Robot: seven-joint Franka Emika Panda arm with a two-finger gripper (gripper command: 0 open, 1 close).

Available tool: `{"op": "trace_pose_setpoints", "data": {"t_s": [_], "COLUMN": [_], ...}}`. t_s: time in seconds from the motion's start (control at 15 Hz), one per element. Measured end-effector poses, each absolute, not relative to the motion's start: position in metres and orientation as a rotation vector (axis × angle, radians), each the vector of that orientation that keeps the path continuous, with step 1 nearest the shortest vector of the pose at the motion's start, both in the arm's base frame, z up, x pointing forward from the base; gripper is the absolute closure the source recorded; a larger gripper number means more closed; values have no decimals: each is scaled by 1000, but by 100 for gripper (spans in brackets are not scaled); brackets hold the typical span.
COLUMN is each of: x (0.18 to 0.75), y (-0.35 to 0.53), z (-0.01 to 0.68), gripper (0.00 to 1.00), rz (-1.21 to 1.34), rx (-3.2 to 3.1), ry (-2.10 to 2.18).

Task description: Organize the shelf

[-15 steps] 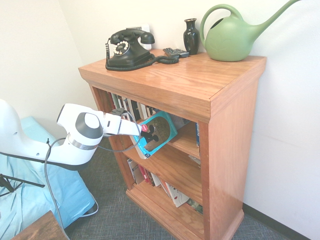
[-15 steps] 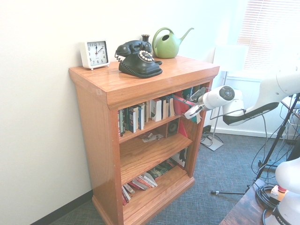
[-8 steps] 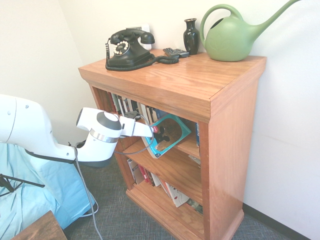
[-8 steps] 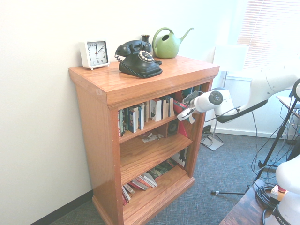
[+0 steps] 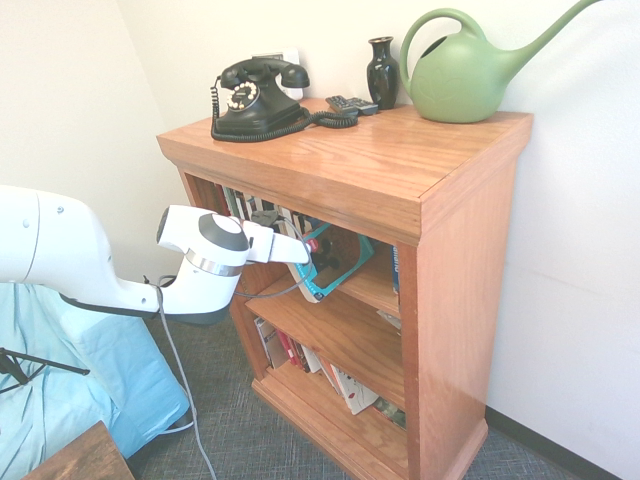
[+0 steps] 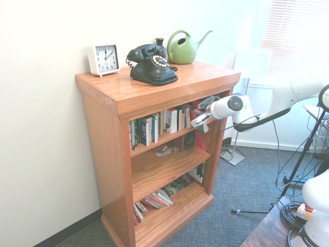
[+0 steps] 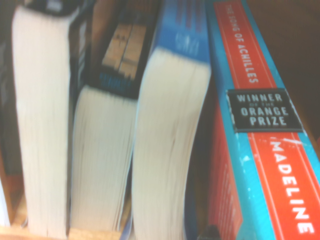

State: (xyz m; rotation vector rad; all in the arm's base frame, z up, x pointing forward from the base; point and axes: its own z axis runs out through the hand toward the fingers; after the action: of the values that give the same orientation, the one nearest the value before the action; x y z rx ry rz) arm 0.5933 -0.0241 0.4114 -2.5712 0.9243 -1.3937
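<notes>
First exterior view: shelf (image 5: 440,190), reddish-brown wood, standing against a pale wall, thick flat top over three tiers of boards. On top: black rotary telephone (image 5: 257,97), dark vase (image 5: 382,70), small dark remote-like item just beside the vase, green watering can (image 5: 462,72) at the wall end. Gripper (image 5: 322,268) of the white arm reaches in at the top tier from the picture's left, fingers closed on a teal-covered book (image 5: 337,268), which stands tilted at the open front of that tier, next to a row of upright books. Middle tier board mostly bare in this view; bottom tier holds books leaning and lying.

Second exterior view: same shelf (image 6: 154,85), with a white square clock (image 6: 103,59) at the far corner of the top beside the telephone (image 6: 151,63) and watering can (image 6: 186,47). Arm enters from the picture's right; gripper (image 6: 198,119) sits at the right end of the top tier.

Wrist view: three books fore-edge out, pages cream; beside them the teal book's (image 7: 260,135) red-banded spine, printed "THE SONG OF ACHILLES", "WINNER OF THE ORANGE PRIZE" and "MADELINE".
</notes>
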Motion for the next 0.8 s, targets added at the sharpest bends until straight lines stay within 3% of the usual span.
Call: {"op": "trace_pose_setpoints", "data": {"t_s": [0.4, 0.47, 0.8], "x": [602, 603, 607], "y": [-19, -18, -14], "z": [431, 433, 426], "gripper": [100, 0, 0], "rz": [-1390, -1388, -1375], "rx": [-2519, -2515, -2533], "ry": [948, 949, 960]}}
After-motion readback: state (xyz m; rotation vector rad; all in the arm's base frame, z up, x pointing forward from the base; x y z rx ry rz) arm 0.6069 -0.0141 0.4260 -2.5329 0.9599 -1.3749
